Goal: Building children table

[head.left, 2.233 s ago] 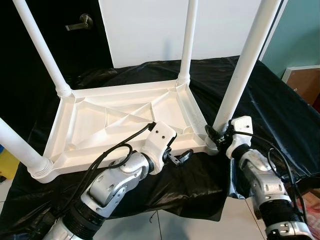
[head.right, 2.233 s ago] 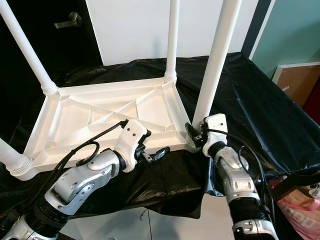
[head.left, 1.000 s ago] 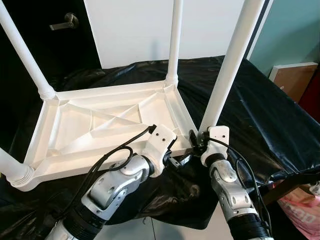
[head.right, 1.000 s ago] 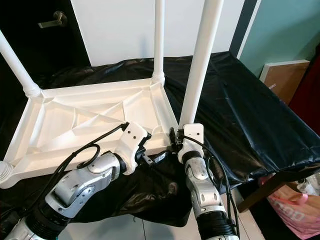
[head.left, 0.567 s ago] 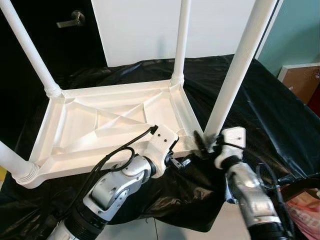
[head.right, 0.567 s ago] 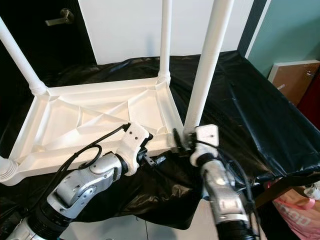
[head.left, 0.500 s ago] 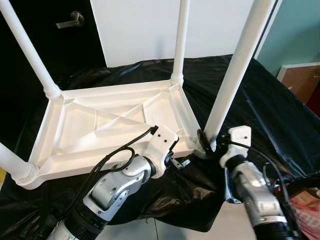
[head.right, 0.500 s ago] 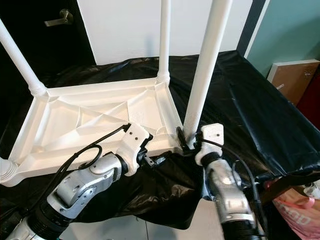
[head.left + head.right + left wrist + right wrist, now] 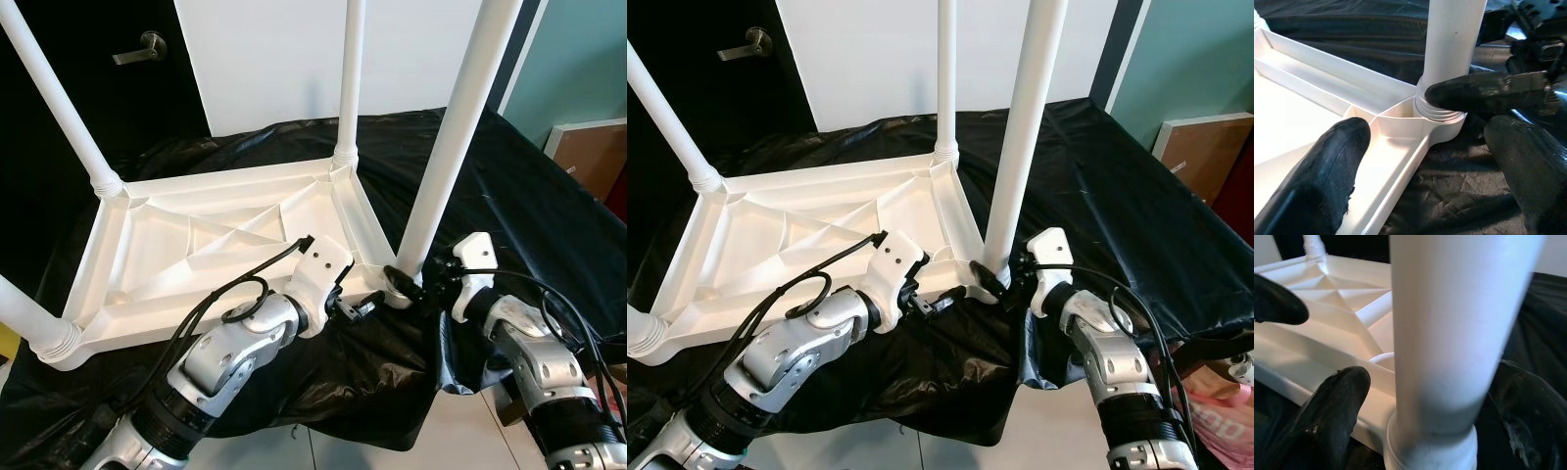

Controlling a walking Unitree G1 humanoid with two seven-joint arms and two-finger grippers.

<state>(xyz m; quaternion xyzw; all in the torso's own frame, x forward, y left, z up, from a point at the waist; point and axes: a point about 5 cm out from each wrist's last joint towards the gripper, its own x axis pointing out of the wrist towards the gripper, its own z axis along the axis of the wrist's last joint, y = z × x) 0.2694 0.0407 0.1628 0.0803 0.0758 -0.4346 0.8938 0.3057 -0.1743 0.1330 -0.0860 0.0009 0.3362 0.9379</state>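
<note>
The upturned white children's table (image 9: pixel 225 245) lies top-down on a desk (image 9: pixel 509 186) draped in black plastic sheeting (image 9: pixel 372 372), with its legs pointing up: the near-left leg (image 9: pixel 24 313) is cut off by the frame edge, and all four run out of view at the top, so their free ends cannot be checked. Next along, the left gripper (image 9: pixel 361 305) hovers at the table's near rim, fingers spread and holding nothing, much as it did a second ago. Further right stands the near-right leg (image 9: pixel 446 147) in its corner socket (image 9: pixel 1442 115). The right gripper (image 9: pixel 991 277) has swung outward from a closer position half a second ago and now brackets the base of that leg, one finger (image 9: pixel 1484 93) pressed at the threaded collar; from the wrist view its fingers sit either side of the leg, though whether they truly clamp it is hard to tell. This looks like seating or tightening the last leg, so assembly seems nearly done; how deep the thread sits is hidden.
</note>
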